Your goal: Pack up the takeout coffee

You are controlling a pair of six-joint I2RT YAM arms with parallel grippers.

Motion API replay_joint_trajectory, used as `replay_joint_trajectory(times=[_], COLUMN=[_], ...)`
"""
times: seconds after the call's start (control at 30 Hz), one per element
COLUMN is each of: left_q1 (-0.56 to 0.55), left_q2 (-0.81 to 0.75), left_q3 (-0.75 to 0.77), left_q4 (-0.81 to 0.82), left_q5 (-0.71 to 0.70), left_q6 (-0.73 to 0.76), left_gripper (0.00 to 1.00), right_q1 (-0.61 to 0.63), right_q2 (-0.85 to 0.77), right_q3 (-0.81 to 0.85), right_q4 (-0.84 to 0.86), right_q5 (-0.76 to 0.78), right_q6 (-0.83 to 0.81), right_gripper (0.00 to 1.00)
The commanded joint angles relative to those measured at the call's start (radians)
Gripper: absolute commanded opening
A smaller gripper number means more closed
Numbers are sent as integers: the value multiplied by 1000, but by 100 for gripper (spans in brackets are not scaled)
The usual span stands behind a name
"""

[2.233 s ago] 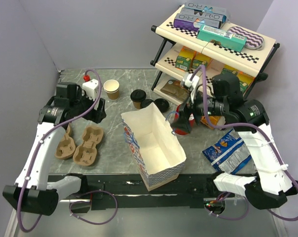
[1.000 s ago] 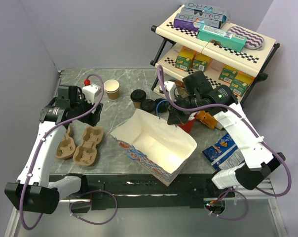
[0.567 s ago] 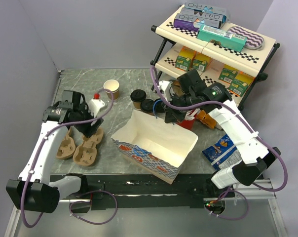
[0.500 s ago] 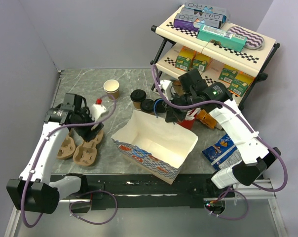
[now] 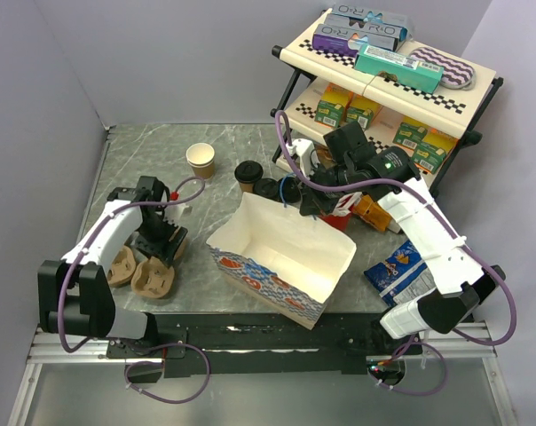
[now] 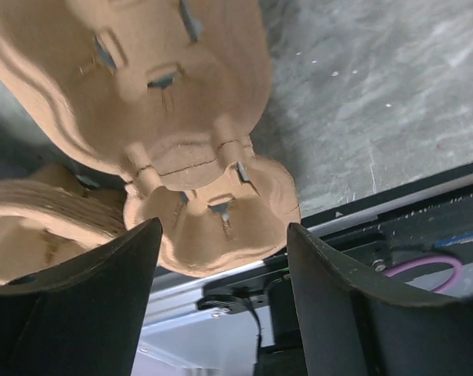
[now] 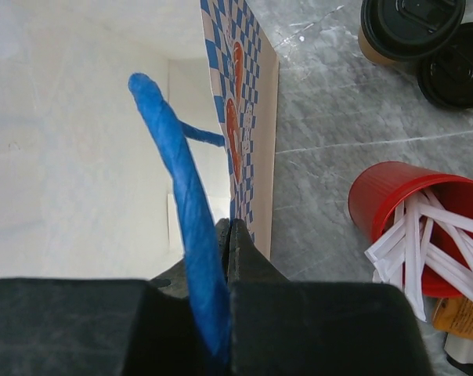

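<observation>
Behind the open paper bag (image 5: 281, 253), on the grey table (image 5: 241, 142), stands one lidded coffee. The lidded cup (image 5: 248, 175) is upright with its brown wall visible. Loose black lids lie just beside it, toward the bag. None of these is held. A lidless cup (image 5: 200, 160) stands well apart to the left and is not part of the order.

My right gripper (image 7: 229, 235) is pressed together on the bag's paper rim, holding the mouth open. A red cup of stirrers (image 7: 413, 223) stands just beside it.

My left gripper (image 6: 225, 235) is spread wide over the nearer pulp carrier (image 5: 153, 277), with one lobe of the tray between the fingers (image 6: 80, 305). I cannot tell whether either pad touches it.

Handling estimate for the cup:
- Thin paper wall, so likely to dent or crush under a hard squeeze.
- Fill level unknown. I treat it as full, meaning heavier than it looks and liable to spill if tipped.
- The lids are smooth plastic and probably press-fit. A grip on the lid could slip or pop it off.

Grip plan: take the cup around the paper body below the lid rim, where the rolled edge stiffens it. Use light pressure and keep it vertical.
</observation>
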Motion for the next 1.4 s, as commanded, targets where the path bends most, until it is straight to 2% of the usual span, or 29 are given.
replay_joint_trajectory(times=[0.0, 0.57, 0.7, 1.03, 1.37], left_q1=[2, 2, 2, 2, 2], left_q2=[-11, 67, 81, 89, 129], left_q3=[-15, -29, -38, -69, -52], left_q4=[57, 206, 192, 186, 206], left_q5=[-61, -112, -117, -137, -132], left_q6=[-129, -205, -204, -201, -212], left_gripper=[70, 61, 56, 56, 52], right_q1=[-4, -4, -4, -4, -4], right_q2=[-21, -15, -16, -9, -4], right_q3=[10, 15, 6, 4, 9], right_q4=[16, 28, 33, 41, 42], right_q5=[22, 17, 22, 16, 13], right_q6=[25, 39, 37, 39, 36], right_gripper=[0, 0, 0, 0, 0])
